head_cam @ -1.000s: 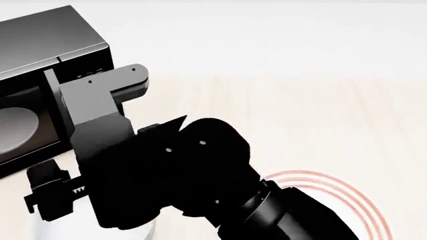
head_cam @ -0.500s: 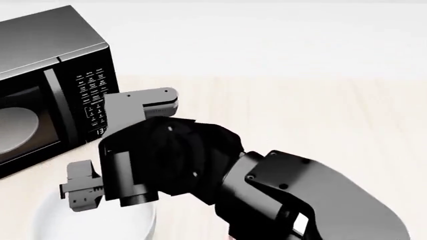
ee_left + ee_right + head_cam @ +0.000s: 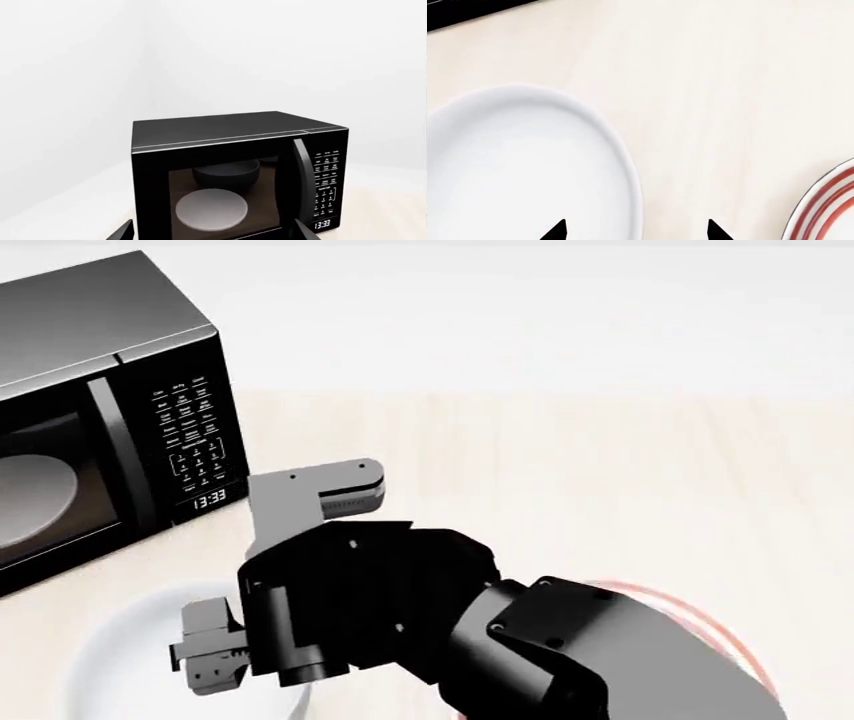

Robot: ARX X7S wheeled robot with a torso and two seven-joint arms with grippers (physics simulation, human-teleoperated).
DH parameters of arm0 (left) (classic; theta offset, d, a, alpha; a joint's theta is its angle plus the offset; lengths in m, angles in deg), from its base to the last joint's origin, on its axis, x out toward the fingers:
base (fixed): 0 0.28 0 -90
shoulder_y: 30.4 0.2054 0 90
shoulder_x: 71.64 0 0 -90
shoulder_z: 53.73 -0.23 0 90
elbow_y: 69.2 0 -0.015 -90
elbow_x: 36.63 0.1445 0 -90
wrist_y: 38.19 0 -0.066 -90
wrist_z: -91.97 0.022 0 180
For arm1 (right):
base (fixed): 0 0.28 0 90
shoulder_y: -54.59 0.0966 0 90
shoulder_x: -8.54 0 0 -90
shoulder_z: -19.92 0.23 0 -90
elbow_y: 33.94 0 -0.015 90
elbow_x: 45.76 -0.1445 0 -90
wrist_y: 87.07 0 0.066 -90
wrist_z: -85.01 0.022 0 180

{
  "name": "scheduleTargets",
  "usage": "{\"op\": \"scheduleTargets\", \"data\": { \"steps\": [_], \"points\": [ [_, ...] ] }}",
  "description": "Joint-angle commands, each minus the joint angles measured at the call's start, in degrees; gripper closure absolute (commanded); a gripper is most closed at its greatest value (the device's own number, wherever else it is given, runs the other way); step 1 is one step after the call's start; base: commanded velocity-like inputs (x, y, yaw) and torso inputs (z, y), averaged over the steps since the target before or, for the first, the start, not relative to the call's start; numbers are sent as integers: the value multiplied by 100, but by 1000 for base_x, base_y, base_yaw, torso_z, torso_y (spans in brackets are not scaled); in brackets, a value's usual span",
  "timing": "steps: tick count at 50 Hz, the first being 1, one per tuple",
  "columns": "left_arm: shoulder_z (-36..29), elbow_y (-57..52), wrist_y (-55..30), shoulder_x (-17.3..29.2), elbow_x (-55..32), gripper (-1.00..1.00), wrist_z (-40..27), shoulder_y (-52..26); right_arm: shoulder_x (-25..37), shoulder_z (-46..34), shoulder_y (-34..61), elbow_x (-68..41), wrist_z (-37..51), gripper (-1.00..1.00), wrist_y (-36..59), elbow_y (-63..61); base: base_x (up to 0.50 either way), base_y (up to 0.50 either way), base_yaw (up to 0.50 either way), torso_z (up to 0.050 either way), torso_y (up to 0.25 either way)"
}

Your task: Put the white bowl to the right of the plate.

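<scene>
Our right fingers stand apart above the bowl's rim, one tip over it, the other over bare table. We see the plate just beside.

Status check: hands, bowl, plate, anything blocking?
Right hand open, straddling white bowl rim, not gripping. Left hand open, facing microwave. Bowl left of plate. Nothing between them.

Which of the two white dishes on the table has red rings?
The plate, the flat dish with thin red rings round its rim. The white bowl beside it is plain and deep.
</scene>
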Motion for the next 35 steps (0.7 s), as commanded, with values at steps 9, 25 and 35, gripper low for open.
{"op": "scheduleTargets", "data": {
  "steps": [9, 25, 35],
  "points": [
    [-37, 36, 89, 27, -6, -100, -16, 28, -1, -50, -206, 53, -428, -100, 68, 230, 0, 0, 0, 0, 0],
    [-27, -10, 103, 50, -41, -100, -53, 65, -1, -56, -463, 174, -517, -100, 173, 382, 0, 0, 0, 0, 0],
    [-33, -22, 112, 62, -58, -100, -69, 76, -1, -48, -508, 257, -441, -100, 167, 278, 0, 0, 0, 0, 0]
  ]
}}
